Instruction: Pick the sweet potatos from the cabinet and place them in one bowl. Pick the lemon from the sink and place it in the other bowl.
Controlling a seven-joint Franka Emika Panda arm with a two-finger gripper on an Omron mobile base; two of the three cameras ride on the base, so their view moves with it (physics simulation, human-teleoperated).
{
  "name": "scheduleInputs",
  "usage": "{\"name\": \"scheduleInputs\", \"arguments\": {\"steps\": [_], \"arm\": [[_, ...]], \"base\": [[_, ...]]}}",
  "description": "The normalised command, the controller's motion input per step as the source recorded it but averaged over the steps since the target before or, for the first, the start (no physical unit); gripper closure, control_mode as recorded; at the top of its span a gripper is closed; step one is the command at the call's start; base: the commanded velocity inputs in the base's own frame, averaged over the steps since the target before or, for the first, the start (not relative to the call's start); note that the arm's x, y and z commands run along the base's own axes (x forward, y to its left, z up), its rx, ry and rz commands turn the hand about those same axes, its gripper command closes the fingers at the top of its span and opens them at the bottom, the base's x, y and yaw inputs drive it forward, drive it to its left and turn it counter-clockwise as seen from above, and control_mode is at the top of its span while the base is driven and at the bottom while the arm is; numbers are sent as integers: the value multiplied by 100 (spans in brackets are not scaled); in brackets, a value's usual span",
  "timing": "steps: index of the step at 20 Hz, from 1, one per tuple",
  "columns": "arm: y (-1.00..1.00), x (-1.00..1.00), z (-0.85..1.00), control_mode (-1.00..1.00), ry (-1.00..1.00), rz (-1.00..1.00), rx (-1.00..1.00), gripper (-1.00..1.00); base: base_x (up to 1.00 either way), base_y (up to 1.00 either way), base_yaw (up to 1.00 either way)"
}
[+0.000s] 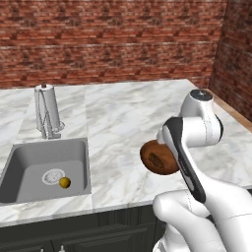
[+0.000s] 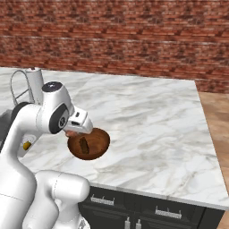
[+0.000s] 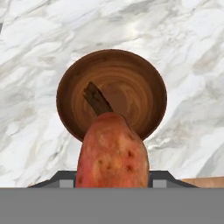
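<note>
My gripper (image 3: pixel 113 183) is shut on a reddish-orange sweet potato (image 3: pixel 113 153), which hangs just above the near rim of the dark-brown wooden bowl (image 3: pixel 131 74). A dark-brown oblong piece (image 3: pixel 97 99) lies inside the bowl. The bowl (image 1: pixel 158 158) sits on the marble counter near its front edge, partly behind my arm; from the right, the hand (image 2: pixel 79 123) hovers over the bowl's (image 2: pixel 91 147) left rim. The yellow lemon (image 1: pixel 64 182) rests in the grey sink (image 1: pixel 29 162) beside the white drain. The cabinet and the other bowl are out of view.
A pale faucet (image 1: pixel 47 112) stands behind the sink. A brick wall (image 1: pixel 113 44) closes the back and right of the marble counter (image 1: pixel 128 113). Dark drawers (image 2: pixel 134 208) run below the counter's front edge.
</note>
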Motion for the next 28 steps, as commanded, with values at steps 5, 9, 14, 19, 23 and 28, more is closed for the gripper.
{"name": "scheduleInputs", "arguments": {"steps": [5, 9, 14, 19, 23, 28], "arm": [[0, 32, -29, -100, 0, 0, 0, 100], [0, 27, -32, -100, -3, 0, 0, 100], [0, 23, -32, -100, -3, 0, 0, 100], [0, 21, -27, -100, -2, 0, 1, 100], [-2, 8, -24, -100, 0, 0, 3, 100], [0, 0, -18, -100, 0, 0, 2, 100]], "base": [[0, 0, 0], [0, 0, 0], [0, 0, 0], [0, 0, 0], [0, 0, 0], [0, 0, 0]]}}
